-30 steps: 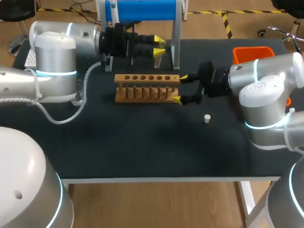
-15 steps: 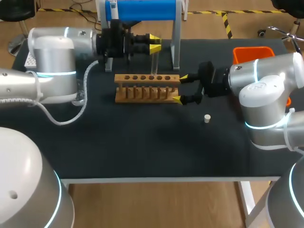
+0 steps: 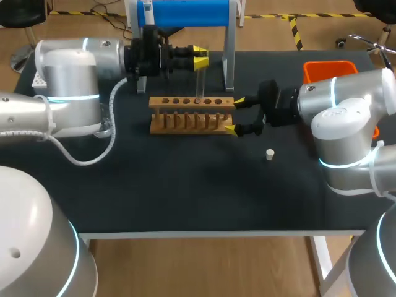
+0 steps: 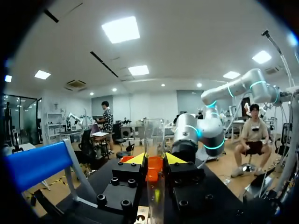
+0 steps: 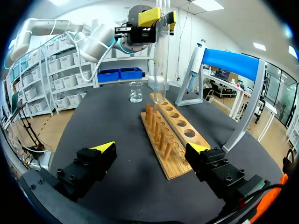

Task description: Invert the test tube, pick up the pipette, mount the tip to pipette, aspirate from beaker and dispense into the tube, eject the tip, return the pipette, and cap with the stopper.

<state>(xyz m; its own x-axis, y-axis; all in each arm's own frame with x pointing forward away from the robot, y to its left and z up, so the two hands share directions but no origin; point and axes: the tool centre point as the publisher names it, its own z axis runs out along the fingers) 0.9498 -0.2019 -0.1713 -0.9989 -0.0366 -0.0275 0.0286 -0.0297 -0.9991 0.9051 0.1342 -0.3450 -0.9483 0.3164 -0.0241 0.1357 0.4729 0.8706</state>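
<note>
My left gripper (image 3: 201, 57) is shut on a clear test tube (image 3: 199, 83), held upright above the wooden rack (image 3: 192, 116). The left wrist view shows the tube (image 4: 154, 140) pinched between the yellow tips, open rim upward. From the right wrist view the tube's (image 5: 160, 60) rounded end hangs just over a hole at the rack's (image 5: 175, 135) far part. My right gripper (image 3: 235, 114) stands open, its fingers either side of the rack's right end. The white stopper (image 3: 270, 154) lies on the mat in front of it. The pipette (image 5: 196, 60) hangs on the blue stand (image 3: 185, 12), with the beaker (image 5: 136, 92) beyond the rack.
An orange bin (image 3: 330, 69) sits at the back right of the black table. The blue stand's metal legs (image 3: 229, 55) rise right behind the rack, close to the held tube. My right gripper (image 5: 152, 149) brackets the rack's near end.
My left gripper has shifted slightly left, and the tube has come upright with its lower end down at the rack's top. The right arm has stayed still.
</note>
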